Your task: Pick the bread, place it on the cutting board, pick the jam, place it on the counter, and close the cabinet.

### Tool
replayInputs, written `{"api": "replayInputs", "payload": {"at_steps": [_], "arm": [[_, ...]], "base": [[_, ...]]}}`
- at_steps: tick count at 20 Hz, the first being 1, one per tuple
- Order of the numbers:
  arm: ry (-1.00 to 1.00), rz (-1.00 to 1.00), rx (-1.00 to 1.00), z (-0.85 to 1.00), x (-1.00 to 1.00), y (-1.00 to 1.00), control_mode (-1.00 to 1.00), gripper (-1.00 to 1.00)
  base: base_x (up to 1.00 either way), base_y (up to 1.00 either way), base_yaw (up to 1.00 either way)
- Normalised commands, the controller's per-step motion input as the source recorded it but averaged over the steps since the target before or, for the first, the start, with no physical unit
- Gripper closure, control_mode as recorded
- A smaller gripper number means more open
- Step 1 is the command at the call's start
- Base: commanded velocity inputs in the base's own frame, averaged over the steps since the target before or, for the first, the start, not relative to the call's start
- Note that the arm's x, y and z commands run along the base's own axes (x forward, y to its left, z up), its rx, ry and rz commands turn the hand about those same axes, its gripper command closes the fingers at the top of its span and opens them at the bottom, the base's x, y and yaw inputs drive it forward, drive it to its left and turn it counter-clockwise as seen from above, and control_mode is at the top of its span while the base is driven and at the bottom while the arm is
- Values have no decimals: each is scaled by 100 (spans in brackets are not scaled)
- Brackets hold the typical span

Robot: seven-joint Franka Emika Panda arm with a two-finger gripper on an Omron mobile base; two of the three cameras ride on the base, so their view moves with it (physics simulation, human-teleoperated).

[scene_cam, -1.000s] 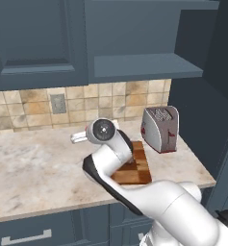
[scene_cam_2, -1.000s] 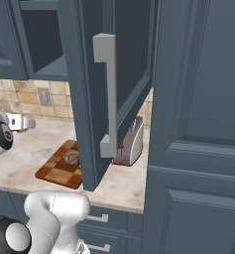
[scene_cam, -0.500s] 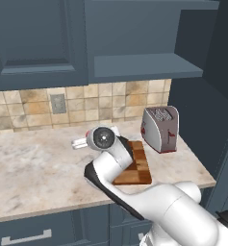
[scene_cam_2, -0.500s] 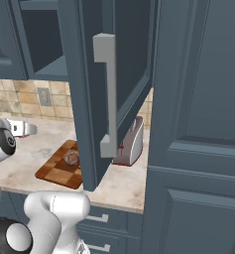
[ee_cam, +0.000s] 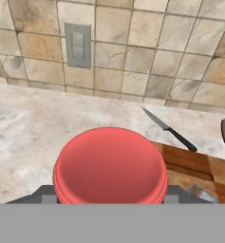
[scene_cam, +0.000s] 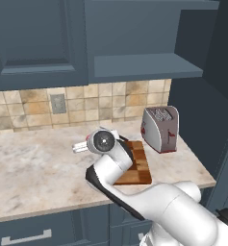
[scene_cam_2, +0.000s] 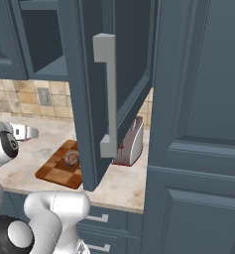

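**Jam lowered toward the stone surface**

Lower now than a second ago, the arm's hand (scene_cam: 82, 146) has dropped from tile height toward the middle left of the left base view. Its fingers are clamped on the jam (ee_cam: 110, 166), the red lid showing bottom centre in the hand view, so the jar rides upright for setting down on the surface (scene_cam: 33, 168). Bread (scene_cam_2: 71, 158) already sits on the cutting board (scene_cam_2: 54, 171), lower left in the right base view. Above, the cabinet (scene_cam_2: 96, 89) door stands open, likely last to handle. A knife (ee_cam: 168, 129) lies beside the board.

No readable text, label, brand, number or sign appears on anything in these views.
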Motion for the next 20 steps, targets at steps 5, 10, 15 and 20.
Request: {"api": "replayInputs", "payload": {"at_steps": [5,10,15,20], "arm": [[5,0,0,-10,10,4,-100,100],[2,0,0,-13,15,3,-100,100],[0,0,0,-15,20,6,-100,100],[0,0,0,-12,27,8,-100,100]], "base": [[0,0,0],[0,0,0],[0,0,0],[0,0,0]]}}
